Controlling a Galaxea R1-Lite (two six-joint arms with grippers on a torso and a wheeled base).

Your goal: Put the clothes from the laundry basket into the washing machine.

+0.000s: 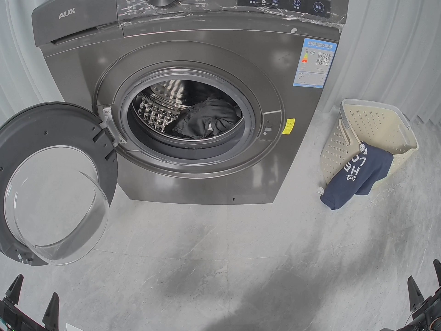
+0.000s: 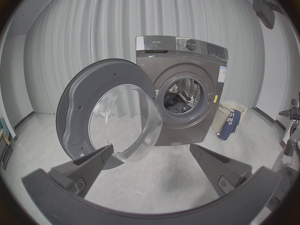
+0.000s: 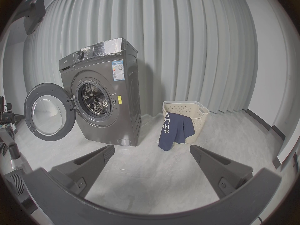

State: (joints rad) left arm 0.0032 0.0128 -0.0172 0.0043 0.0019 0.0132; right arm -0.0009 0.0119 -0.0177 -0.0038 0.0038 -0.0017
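Note:
The grey washing machine (image 1: 193, 37) stands in front of me with its round door (image 1: 50, 180) swung wide to the left. A dark garment (image 1: 204, 118) lies inside the drum. To the right, a cream laundry basket (image 1: 381, 125) sits on the floor with a navy T-shirt (image 1: 358, 173) draped over its front rim and hanging to the floor. My left gripper (image 1: 32, 297) is low at the near left, open and empty. At the near right my right gripper (image 1: 427, 281) is open too, far from the basket. The right wrist view shows the basket (image 3: 193, 110) and T-shirt (image 3: 175, 130) ahead.
Pale grey floor (image 1: 229, 253) stretches between me and the machine. The open door juts out on the left side. Pleated grey curtains (image 3: 187, 47) line the walls behind the machine and basket.

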